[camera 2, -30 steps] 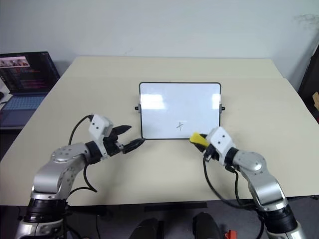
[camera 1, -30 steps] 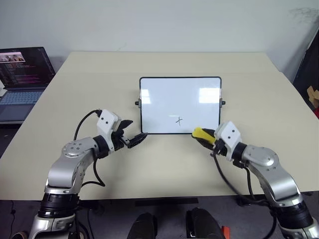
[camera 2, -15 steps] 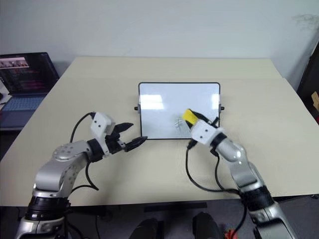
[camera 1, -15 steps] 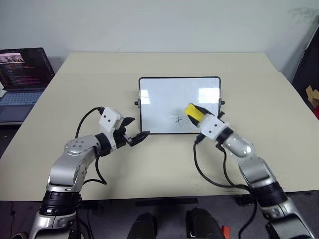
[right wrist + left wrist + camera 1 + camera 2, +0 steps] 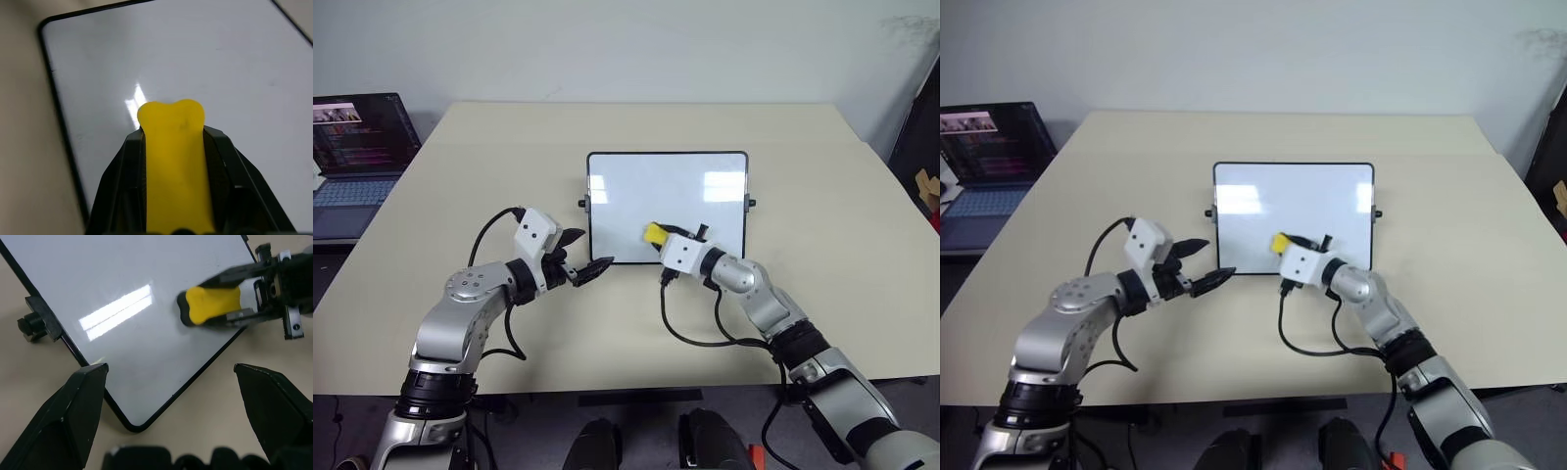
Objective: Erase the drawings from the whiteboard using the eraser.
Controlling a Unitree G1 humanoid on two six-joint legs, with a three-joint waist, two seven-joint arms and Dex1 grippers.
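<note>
The eraser (image 5: 656, 233) is on the whiteboard (image 5: 636, 191), low and near the middle of its white face, right where a wipe needs it. The right gripper (image 5: 171, 147) has its jaws pinching the yellow block from both sides, so the dark underside can press flat on the glossy surface while the arm drags it across. No drawings can be made out on the board now; the face reads clean white with window glare, though the patch under the eraser is hidden, so a trace there can't be ruled out. My call: the wiping is still under way.

The left gripper (image 5: 582, 271) hovers just beside the board's near left corner, jaws spread wide and holding nothing. It looks placed to steady the frame if the board slides under the rubbing, but it is not touching it. In the left wrist view the corner sits between the two fingers (image 5: 73, 406), apart from both.

The board stands on a pale beige table (image 5: 822, 176), its little side knob (image 5: 30, 325) clear of anything. The table is otherwise bare around it. Off the left edge, a laptop (image 5: 357, 147) sits open with a lit screen. Behind it all, a plain light wall (image 5: 626, 49).
</note>
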